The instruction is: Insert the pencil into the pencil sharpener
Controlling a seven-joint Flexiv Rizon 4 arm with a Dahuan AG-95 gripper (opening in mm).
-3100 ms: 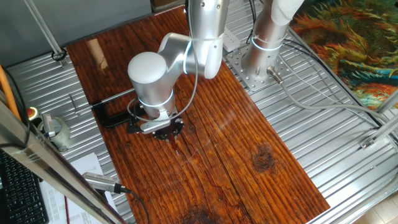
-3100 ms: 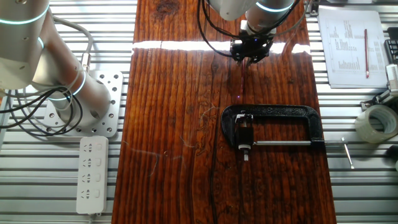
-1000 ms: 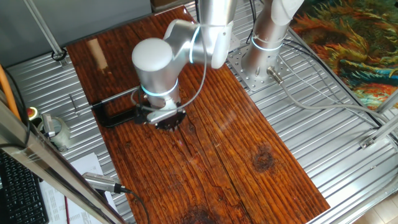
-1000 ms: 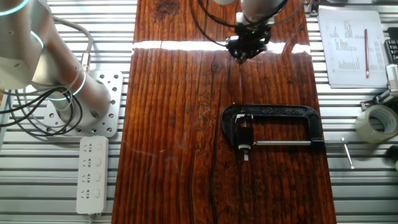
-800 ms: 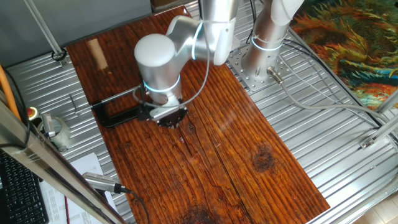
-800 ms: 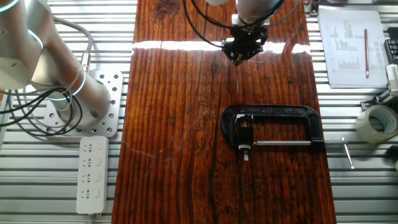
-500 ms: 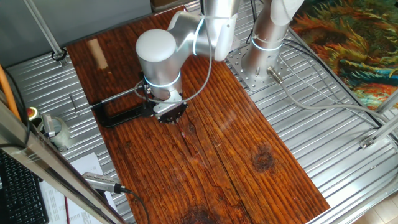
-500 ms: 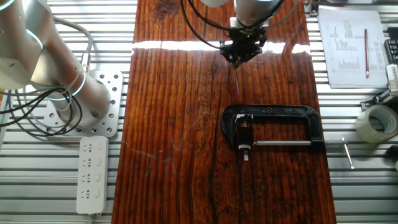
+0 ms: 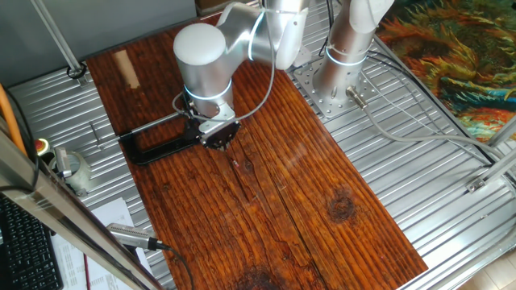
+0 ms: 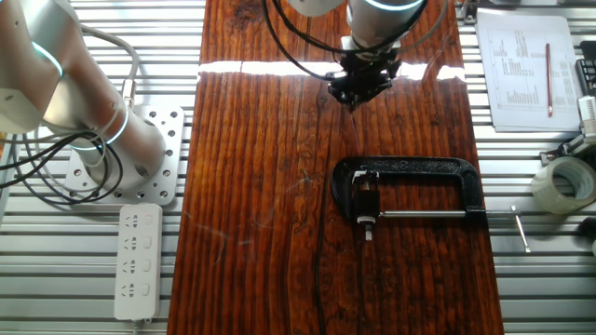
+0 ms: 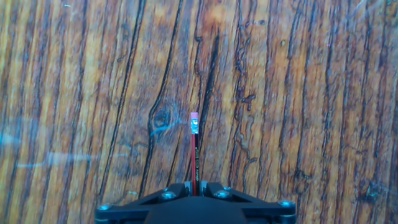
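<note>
My gripper (image 9: 219,138) hangs over the wooden board (image 9: 322,201), shut on the pencil (image 11: 194,149). The pencil is a thin red-and-black stick with its pink eraser end pointing away from the fingers, down towards the board. In the other fixed view the gripper (image 10: 355,93) is a short way beyond the black C-clamp (image 10: 419,169). A small dark block, probably the pencil sharpener (image 10: 365,207), sits at the clamp's jaw end, next to the silver screw rod (image 10: 419,216). In one fixed view my hand hides that block.
A pale light reflection shows at the board's far corner. Beside the board are a tape roll (image 10: 563,182), a printed sheet (image 10: 526,70), a power strip (image 10: 137,261) and a second arm's base (image 10: 140,154).
The gripper has carried the pencil along the board: up and slightly right in one fixed view, slightly left in the other. Its fingers have closed further, and the clamp has stayed put.
</note>
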